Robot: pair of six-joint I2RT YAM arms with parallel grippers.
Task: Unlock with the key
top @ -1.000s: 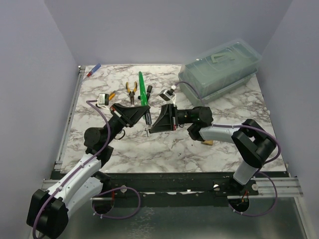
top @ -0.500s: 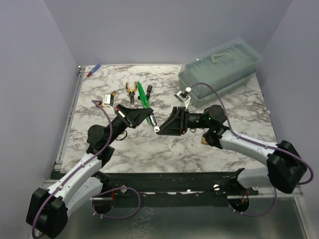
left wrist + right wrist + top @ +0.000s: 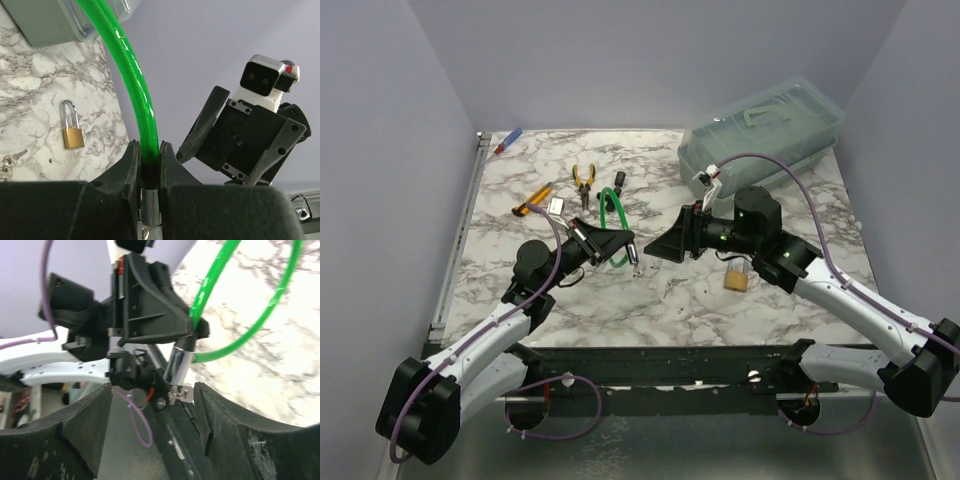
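Note:
My left gripper is shut on the black collar at the end of a bright-green cord, held above the table. Below the collar hangs a silver barrel, and the tiny silver key sticks out of its lower end. The cord curves back in a loop. My right gripper faces the key from the right, open, with the key just ahead of its fingers and untouched. A brass padlock lies flat on the marble under the right arm.
A clear lidded bin stands at the back right. Orange-handled pliers, a small black tool, an orange-and-black tool and a blue-red pen lie at the back left. Small loose keys lie near the padlock.
My right gripper has opened and drawn back to the right, off the cord's end. The left gripper carried that end toward the near edge, the cord now looped. The padlock is uncovered.

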